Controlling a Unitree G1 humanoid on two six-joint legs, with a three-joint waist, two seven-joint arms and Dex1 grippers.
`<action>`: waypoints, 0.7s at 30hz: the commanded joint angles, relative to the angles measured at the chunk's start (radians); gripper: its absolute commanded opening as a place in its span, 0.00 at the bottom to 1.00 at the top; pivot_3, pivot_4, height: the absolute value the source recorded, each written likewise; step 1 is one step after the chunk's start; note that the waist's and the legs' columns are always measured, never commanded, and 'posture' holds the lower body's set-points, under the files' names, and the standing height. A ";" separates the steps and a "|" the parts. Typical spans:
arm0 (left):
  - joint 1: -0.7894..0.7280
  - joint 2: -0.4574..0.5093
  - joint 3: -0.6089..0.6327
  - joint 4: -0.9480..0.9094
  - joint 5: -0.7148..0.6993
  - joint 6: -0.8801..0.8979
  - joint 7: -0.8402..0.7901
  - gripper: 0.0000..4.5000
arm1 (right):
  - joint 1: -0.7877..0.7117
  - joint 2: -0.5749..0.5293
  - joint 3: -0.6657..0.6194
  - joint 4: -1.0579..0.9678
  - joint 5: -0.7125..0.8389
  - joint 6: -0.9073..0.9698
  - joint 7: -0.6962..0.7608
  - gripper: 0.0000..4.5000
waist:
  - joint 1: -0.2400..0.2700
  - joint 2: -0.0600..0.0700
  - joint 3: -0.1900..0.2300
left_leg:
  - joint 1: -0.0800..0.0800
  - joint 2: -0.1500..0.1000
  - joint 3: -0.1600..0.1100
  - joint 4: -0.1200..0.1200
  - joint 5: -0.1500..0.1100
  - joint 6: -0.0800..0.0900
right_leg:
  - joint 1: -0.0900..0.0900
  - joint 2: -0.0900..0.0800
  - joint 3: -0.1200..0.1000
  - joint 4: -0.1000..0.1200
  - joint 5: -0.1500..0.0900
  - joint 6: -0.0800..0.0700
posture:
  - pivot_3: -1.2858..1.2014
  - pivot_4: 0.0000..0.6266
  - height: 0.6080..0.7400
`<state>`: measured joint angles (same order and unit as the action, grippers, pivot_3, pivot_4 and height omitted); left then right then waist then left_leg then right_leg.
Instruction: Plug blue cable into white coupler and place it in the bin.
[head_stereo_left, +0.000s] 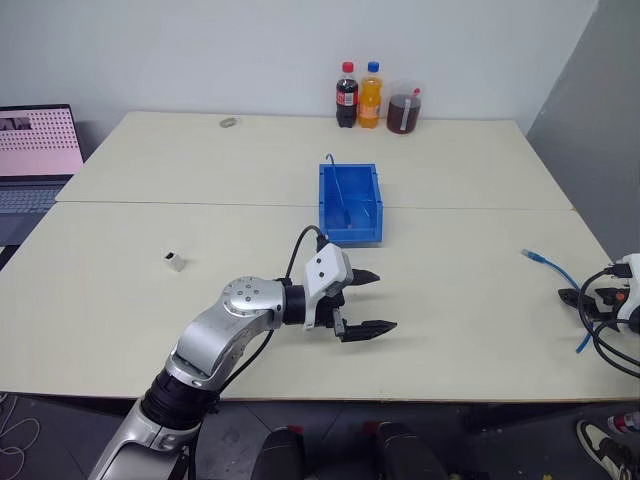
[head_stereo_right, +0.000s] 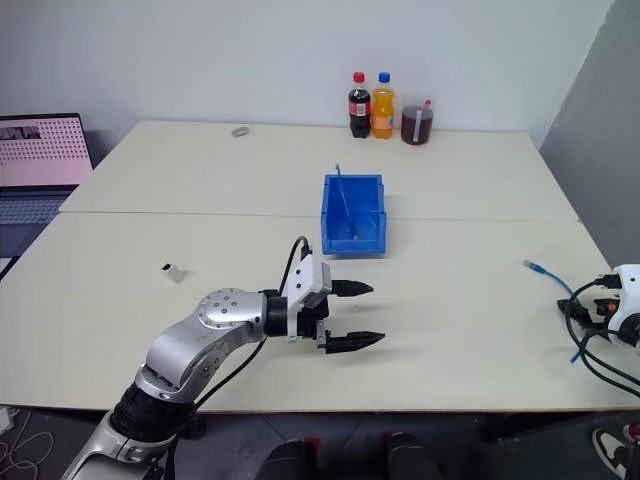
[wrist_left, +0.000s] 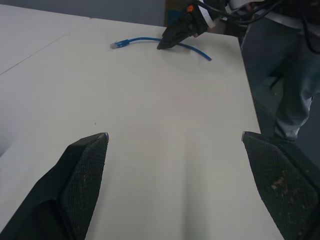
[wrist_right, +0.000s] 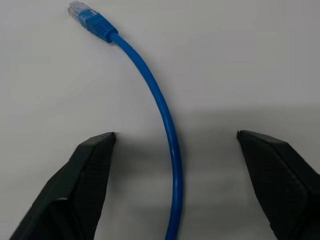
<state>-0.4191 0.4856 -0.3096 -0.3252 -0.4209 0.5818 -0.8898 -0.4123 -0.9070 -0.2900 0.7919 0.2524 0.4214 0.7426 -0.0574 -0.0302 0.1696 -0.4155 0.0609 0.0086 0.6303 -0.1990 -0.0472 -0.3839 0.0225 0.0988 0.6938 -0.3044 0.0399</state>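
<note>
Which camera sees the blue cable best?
The right wrist view: the blue cable curves up between the right gripper's open fingers, clear plug showing. The head views show it small at the table's right edge. The left wrist view shows it far off.

A: Where do the two head views look from?

B: From high up, angled forward and down over the bench (head_stereo_left: 460, 300); both share nearly the same scene, bin (head_stereo_left: 350, 205) near the centre, bottles (head_stereo_left: 371, 95) at twelve o'clock.

A: And the wrist views?

B: The left looks low across the bench toward the cable (wrist_left: 150, 40). The right sits close above that same cable (wrist_right: 160, 110), facing down.
</note>
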 joint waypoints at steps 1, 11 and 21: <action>-0.009 -0.005 0.008 -0.021 -0.003 -0.006 -0.007 1.00 | -0.010 -0.020 0.022 0.052 -0.039 -0.028 0.012 0.64 | 0.000 0.000 0.000 | 0.000 0.000 0.000 0.000 0.000 0.000 | 0.000 0.000 0.000 0.000 0.000 0.000 | 0.52 0.24 1.00; 0.002 -0.007 0.004 -0.024 -0.004 -0.009 -0.016 1.00 | 0.005 -0.040 0.082 0.071 -0.107 -0.177 0.040 0.13 | 0.002 0.000 0.000 | 0.002 -0.001 -0.002 0.001 0.000 0.000 | 0.009 -0.001 -0.002 -0.013 0.004 0.006 | 0.52 0.24 1.00; 0.102 0.040 0.038 -0.074 -0.043 -0.008 -0.048 1.00 | 0.034 -0.071 0.060 -0.199 -0.039 -0.150 0.185 0.01 | -0.003 0.003 0.002 | 0.001 -0.004 -0.001 -0.001 0.000 0.000 | 0.008 -0.005 0.000 -0.014 0.004 0.007 | 0.52 0.24 1.00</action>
<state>-0.3358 0.5021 -0.3069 -0.3499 -0.4439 0.5844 -0.9203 -0.3963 -0.9399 -0.2103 0.7321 0.1798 0.2621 0.8736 -0.0604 -0.0271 0.1711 -0.4144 0.0568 0.0074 0.6293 -0.1991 -0.0471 -0.3759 0.0172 0.0982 0.6804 -0.3007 0.0464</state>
